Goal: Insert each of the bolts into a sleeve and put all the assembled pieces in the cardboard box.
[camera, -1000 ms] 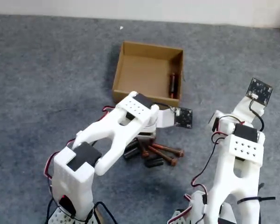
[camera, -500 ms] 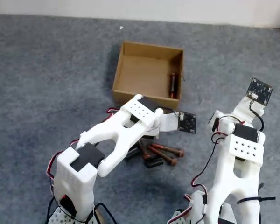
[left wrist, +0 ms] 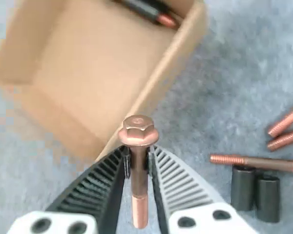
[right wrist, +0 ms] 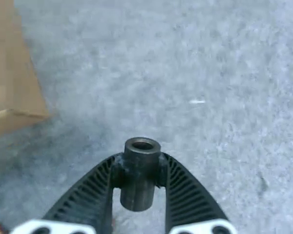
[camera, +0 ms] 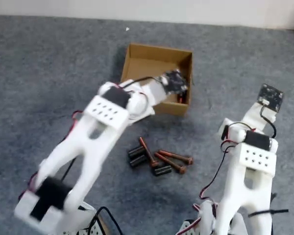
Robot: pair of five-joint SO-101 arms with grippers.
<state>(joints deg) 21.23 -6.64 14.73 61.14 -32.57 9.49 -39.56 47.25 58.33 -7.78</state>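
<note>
Nothing legible is showing in any view: no text, number, label or sign. The cardboard box (camera: 137, 68) is showing plain brown walls, with no print on them to read.
</note>
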